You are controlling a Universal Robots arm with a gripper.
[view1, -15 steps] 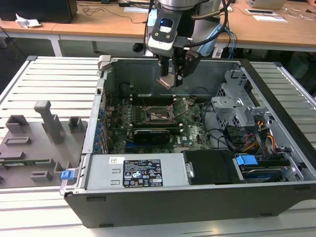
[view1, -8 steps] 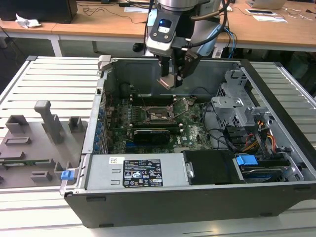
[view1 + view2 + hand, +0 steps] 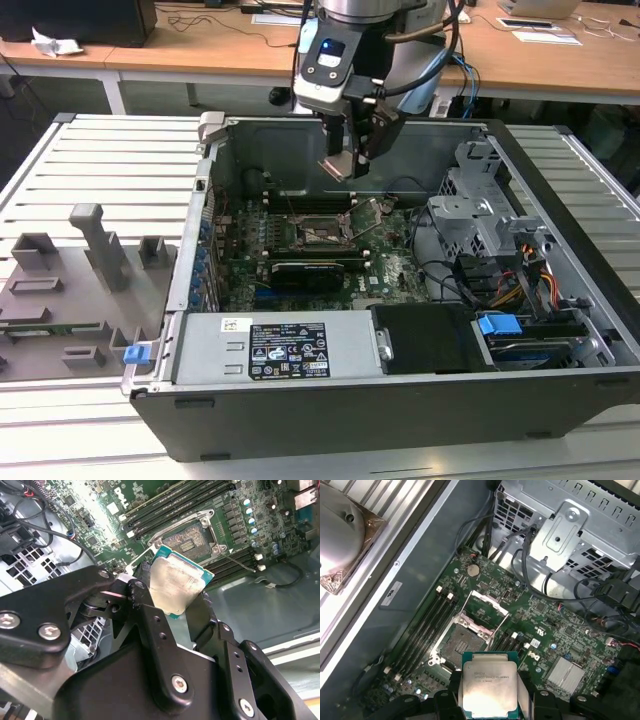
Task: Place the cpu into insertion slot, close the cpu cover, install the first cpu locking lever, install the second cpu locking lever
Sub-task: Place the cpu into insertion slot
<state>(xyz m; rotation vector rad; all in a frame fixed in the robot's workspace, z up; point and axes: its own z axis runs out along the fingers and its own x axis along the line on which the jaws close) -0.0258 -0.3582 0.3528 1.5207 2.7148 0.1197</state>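
Fingers (image 3: pixel 145 605) of your gripper (image 3: pixel 172 605) are closed partway, pinching the cpu (image 3: pixel 175 582) by two opposite edges, and its silver face shows in both wrist views. You have the chip up in the air, clear of the board. Below it in the first wrist view lies the insertion slot (image 3: pixel 462 640), its dark contact field uncovered. The cpu cover (image 3: pixel 489 611) is swung open, standing at one edge of the slot. Memory slots (image 3: pixel 427 625) run alongside the slot on the green motherboard (image 3: pixel 555 630). In the exterior view your gripper (image 3: pixel 350 160) hangs over the open computer case (image 3: pixel 330 410), and a grey fixture tray (image 3: pixel 70 280) sits outside the case on the exterior view's left.
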